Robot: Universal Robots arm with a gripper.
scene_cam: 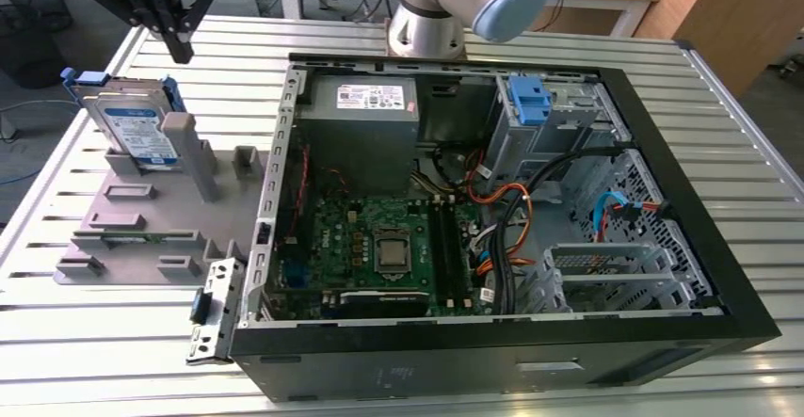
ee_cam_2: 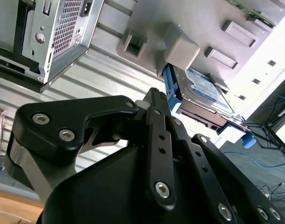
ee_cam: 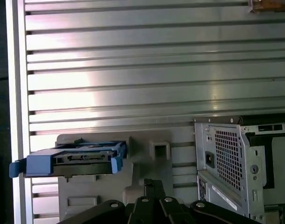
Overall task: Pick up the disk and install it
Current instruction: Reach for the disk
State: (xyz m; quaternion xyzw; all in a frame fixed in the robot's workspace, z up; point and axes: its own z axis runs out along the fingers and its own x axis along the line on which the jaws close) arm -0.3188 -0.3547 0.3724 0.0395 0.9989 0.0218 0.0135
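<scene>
The disk [scene_cam: 136, 125] is a silver hard drive with a white and blue label in a blue carrier frame. It stands on edge, leaning in a slot of the grey holder [scene_cam: 138, 212] at the exterior view's left. It also appears in both wrist views: disk [ee_cam_2: 203, 91], disk [ee_cam: 81, 158]. My black gripper [scene_cam: 180, 50] hangs above and a little beyond the disk, apart from it. Its fingers meet at the tips with nothing between them, as seen on the gripper [ee_cam_2: 154, 95] and the gripper [ee_cam: 150, 184] in the wrist views.
An open computer case [scene_cam: 703, 276] lies on the slatted metal table [scene_cam: 754, 153], right of the holder. Inside are a grey power-supply box [scene_cam: 364, 97], a green board [scene_cam: 377, 248], cables, and a grey drive cage [scene_cam: 566, 130] with a blue latch [scene_cam: 528, 97]. The arm's base [scene_cam: 427, 31] stands behind the case.
</scene>
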